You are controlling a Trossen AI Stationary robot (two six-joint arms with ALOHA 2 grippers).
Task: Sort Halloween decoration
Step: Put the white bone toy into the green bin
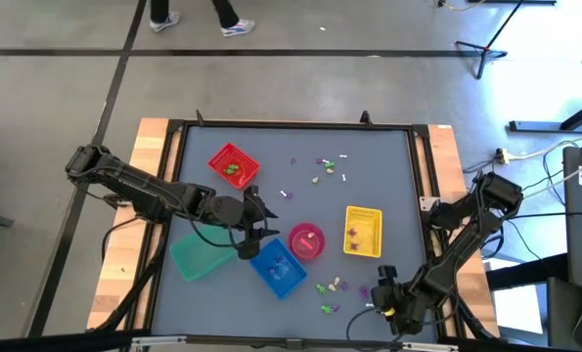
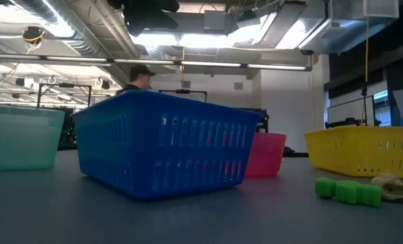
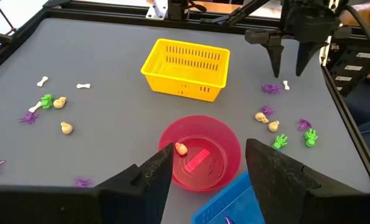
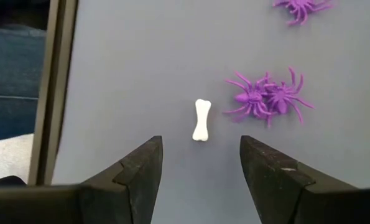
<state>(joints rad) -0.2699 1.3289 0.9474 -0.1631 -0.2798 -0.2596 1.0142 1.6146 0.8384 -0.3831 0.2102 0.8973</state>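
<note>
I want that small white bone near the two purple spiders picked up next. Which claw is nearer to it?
Right. The right claw hangs open directly over the white bone. The left claw hovers open near the pink bowl, well across the table from the bone.

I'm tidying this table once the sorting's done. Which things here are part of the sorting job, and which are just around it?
Part of the job:
- white bone
- purple spiders
- green trinkets
- cream skulls
- red basket, yellow basket, blue basket, teal basket, pink bowl

Just around:
- person behind the table
- cables on the floor
</note>
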